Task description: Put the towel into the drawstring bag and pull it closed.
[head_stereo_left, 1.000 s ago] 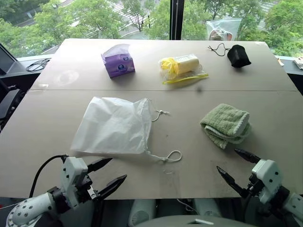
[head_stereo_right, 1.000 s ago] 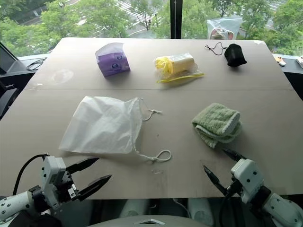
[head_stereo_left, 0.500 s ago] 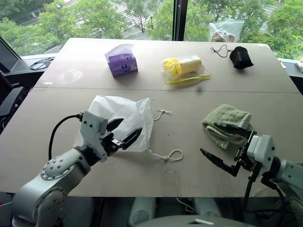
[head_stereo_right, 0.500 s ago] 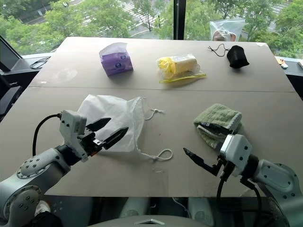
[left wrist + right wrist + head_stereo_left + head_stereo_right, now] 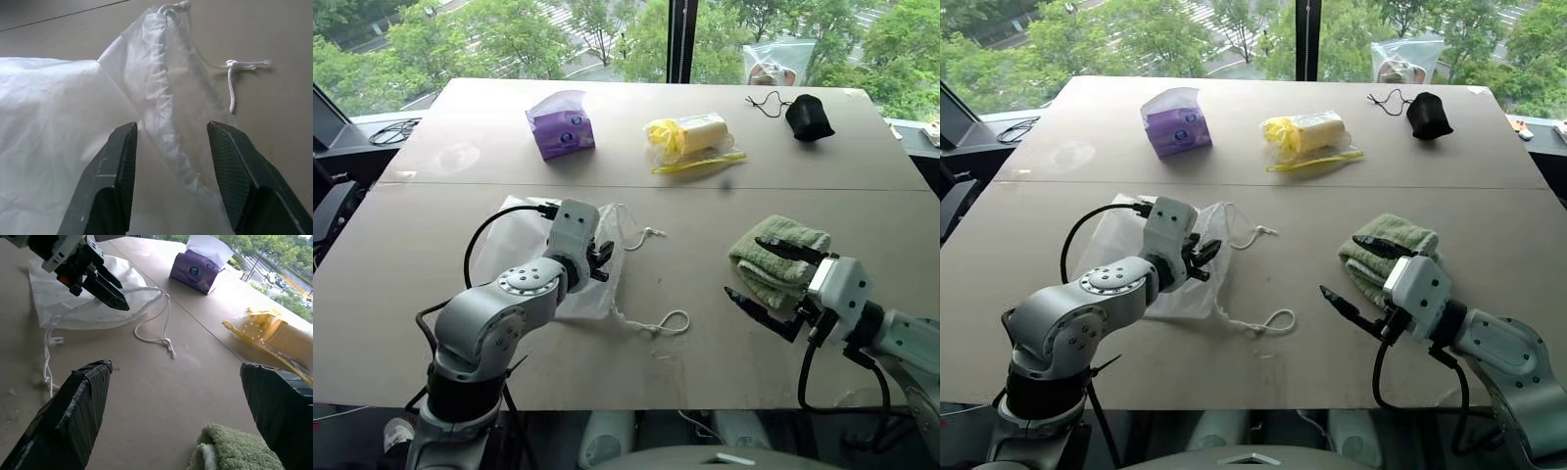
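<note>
left gripper (image 5: 171, 142) over bag (image 5: 524, 240) mouth, jaws parted astride gathered hem, not gripping. right gripper (image 5: 766, 279) spread wide beside towel (image 5: 783, 257), right of bag.

Grey arms, white wrists, black cables, black-fingered tools

one white drawstring bag (image 5: 524, 245) lies left of centre, and one green towel (image 5: 781, 257) lies at the right. along the upper part of the frame sit one purple tissue pack (image 5: 560, 124), one clear plastic bag with yellow contents (image 5: 690, 137) and one black pouch (image 5: 807, 116). two grippers show, the left gripper (image 5: 600, 261) and the right gripper (image 5: 768, 281).
</note>
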`<state>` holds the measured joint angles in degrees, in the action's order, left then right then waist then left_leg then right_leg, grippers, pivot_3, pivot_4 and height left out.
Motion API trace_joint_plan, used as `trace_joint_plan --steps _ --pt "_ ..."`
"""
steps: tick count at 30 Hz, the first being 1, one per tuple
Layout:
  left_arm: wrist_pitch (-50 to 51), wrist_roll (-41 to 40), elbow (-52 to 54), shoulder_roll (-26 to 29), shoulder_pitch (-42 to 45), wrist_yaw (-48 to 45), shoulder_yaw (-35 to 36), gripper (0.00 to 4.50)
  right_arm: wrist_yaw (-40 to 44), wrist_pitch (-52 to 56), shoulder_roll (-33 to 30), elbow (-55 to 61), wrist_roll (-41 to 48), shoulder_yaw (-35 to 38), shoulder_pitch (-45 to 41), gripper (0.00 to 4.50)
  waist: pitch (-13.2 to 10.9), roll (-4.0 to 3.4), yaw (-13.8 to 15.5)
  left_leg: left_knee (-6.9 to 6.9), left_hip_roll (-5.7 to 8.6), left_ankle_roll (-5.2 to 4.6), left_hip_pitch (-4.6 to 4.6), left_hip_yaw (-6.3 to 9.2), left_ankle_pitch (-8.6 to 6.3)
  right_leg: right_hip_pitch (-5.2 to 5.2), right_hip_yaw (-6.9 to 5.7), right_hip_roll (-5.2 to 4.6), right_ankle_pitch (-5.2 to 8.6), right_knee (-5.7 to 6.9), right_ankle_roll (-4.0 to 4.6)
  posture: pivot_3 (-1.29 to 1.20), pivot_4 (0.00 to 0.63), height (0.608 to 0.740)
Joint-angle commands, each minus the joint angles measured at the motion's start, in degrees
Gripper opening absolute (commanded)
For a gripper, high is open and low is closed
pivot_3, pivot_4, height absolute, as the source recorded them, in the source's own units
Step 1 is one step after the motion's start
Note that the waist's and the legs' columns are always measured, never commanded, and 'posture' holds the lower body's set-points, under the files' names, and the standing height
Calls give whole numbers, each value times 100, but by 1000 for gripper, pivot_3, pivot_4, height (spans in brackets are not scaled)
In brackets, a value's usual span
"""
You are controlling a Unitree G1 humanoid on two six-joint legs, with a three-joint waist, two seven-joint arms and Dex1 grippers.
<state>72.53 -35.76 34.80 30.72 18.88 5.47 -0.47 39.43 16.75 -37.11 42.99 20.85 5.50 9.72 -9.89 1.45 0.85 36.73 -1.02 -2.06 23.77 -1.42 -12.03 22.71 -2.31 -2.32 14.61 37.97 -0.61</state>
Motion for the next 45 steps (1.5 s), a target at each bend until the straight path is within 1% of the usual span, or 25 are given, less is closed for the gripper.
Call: trace_joint_plan --steps 1,2,4,7,8,10,12,13,14,16,18,20,23,26,29,32,35,36,37,38,41,42,43,44,45 --pt "-512 274 -142 693 145 -919 -124 67 -188 332 75 -50 258 127 -207 4500 0 0 -3 0 0 0 -1 -1 0 0 1 0 -1 0 2 0 150 740" --pt "-695 318 -238 866 169 -1221 -182 67 -236 452 99 -61 317 118 -257 4500 -1 -4 1 -1 0 1 -3 -1 0 1 1 0 -4 2 10 0 150 740" --pt "-1766 607 -700 1426 294 -2383 -362 67 -300 804 139 -98 575 110 -357 4500 -3 -7 7 -2 -1 1 -4 0 0 2 -1 -1 -5 2 20 0 150 740" --pt "-3925 1174 -1992 2059 692 -4394 -563 67 -702 1114 230 -226 363 93 -542 4500 -4 -8 27 -3 -1 1 0 0 0 4 -6 -6 1 0 46 0 150 740" --pt "-4515 1283 -2482 2145 894 -4999 -616 67 -856 1161 279 -258 268 91 -619 4500 -4 -8 31 -3 0 1 1 -2 -1 5 -8 -11 1 -1 48 0 150 740" --pt "-5250 1490 -3395 2180 1395 -5861 -756 67 -1364 1274 417 -365 -118 88 -820 4500 -4 -10 28 -3 5 0 7 -8 -1 11 -9 -20 1 -5 49 0 150 740" --pt "-5765 1644 -4126 2012 1854 -6379 -815 67 -1899 1629 608 -437 -359 112 -1013 4500 -4 -9 31 -5 8 -2 10 -13 -1 13 -6 -28 1 -6 49 0 150 740" --pt "-5841 1707 -4342 1941 2007 -6514 -835 67 -2123 1972 573 -376 -539 87 -1072 4500 -4 -9 34 -5 8 -4 12 -14 -2 13 -7 -29 0 -7 48 0 150 740" --pt "-5788 1749 -4538 1815 2182 -6531 -834 67 -2063 2597 516 -408 -213 214 -1194 4500 -3 -9 33 -4 8 -4 19 -15 -2 20 -8 -29 0 -7 48 0 150 740" --pt "-5424 1724 -4714 1532 2409 -6410 -793 67 -2347 3334 555 -545 -168 545 -1389 4500 -3 -8 28 2 11 -6 49 -19 -1 45 -6 -28 -13 -2 24 0 150 740" --pt "-5128 1767 -4655 1264 2420 -6184 -766 67 -2662 3963 731 -667 -132 868 -1531 4500 -2 -8 24 29 11 -5 94 -11 0 75 -12 -21 -15 12 19 0 150 740" --pt "-4899 1791 -4465 1055 2320 -5995 -726 67 -2810 4485 840 -766 -98 983 -1606 4500 -2 -8 3 40 10 -3 111 -8 1 85 -11 -14 -19 14 13 0 150 740" --pt "-4486 1730 -4061 651 2108 -5558 -663 67 -3060 5080 1080 -1122 -202 782 -1718 4500 -1 -7 -28 35 9 -8 106 -9 -3 84 -4 -9 -17 14 8 0 150 740" --pt "-4146 1681 -3806 370 2022 -5270 -561 67 -3098 5337 1256 -1520 -240 577 -1788 4500 -1 -5 -41 36 6 -11 99 -8 -4 85 4 0 -17 23 8 0 150 740" --pt "-3806 1604 -3662 76 1982 -4989 -468 67 -2908 5466 1454 -2097 -147 226 -1838 4500 17 13 -52 40 -2 -12 87 -5 -5 76 5 17 -16 25 8 0 150 740" --pt "-3466 1523 -3567 -108 2013 -4853 -381 67 -2519 5333 1394 -2101 -13 -122 -1788 4500 49 63 -73 43 -10 -12 56 -4 -5 50 5 26 -16 27 8 0 150 740" --pt "-3187 1411 -3456 -186 2001 -4819 -354 0 -2163 5034 1294 -1861 75 -381 -1639 3607 55 68 -130 36 -18 -12 -3 -5 -7 -2 6 22 -4 23 -7 0 150 740" --pt "-3096 1379 -3438 -204 2000 -4810 -343 0 -2130 4905 1352 -1822 77 -379 -1613 3076 55 69 -141 32 -20 -12 -4 -5 -7 -2 6 23 -4 23 -8 0 150 740" --pt "-2991 1332 -3443 -226 2017 -4816 -322 0 -2060 4737 1319 -1779 31 -474 -1587 2782 55 69 -152 32 -23 -12 -4 -4 -7 -1 5 26 -4 23 -8 0 150 740" --pt "-2872 1277 -3462 -251 2045 -4828 -290 0 -1994 4482 1279 -1744 -61 -588 -1563 2219 55 69 -161 29 -25 -12 -4 -3 -7 -1 6 29 -5 23 -5 0 150 740" --pt "-2595 1240 -3592 -274 2139 -4820 -295 0 -1895 3940 1479 -1685 -38 -569 -1541 837 55 69 -177 22 -26 -12 -4 -3 -7 2 8 32 -9 23 3 0 150 740" --pt "-2586 1297 -3661 -269 2167 -4816 -355 0 -1806 3675 1535 -1628 -6 -547 -1531 595 55 69 -180 21 -26 -12 -5 -3 -7 2 9 33 -9 23 3 0 150 740" --pt "-2527 1337 -3721 -271 2201 -4820 -423 0 -1608 3384 1640 -1490 167 -478 -1498 200 53 68 -185 20 -26 -12 -5 -3 -7 3 9 33 -9 23 3 0 150 740" --pt "-2505 1356 -3768 -288 2226 -4843 -476 0 -1419 3188 1758 -1317 393 -383 -1465 22 52 67 -182 18 -26 -11 -5 -4 -7 6 13 35 -9 23 2 0 150 740" --pt "-2493 1351 -3807 -329 2248 -4878 -522 0 -1191 3110 1871 -1079 742 -276 -1433 19 47 59 -180 16 -26 -11 -3 -4 -7 9 13 36 -8 23 1 0 150 740"
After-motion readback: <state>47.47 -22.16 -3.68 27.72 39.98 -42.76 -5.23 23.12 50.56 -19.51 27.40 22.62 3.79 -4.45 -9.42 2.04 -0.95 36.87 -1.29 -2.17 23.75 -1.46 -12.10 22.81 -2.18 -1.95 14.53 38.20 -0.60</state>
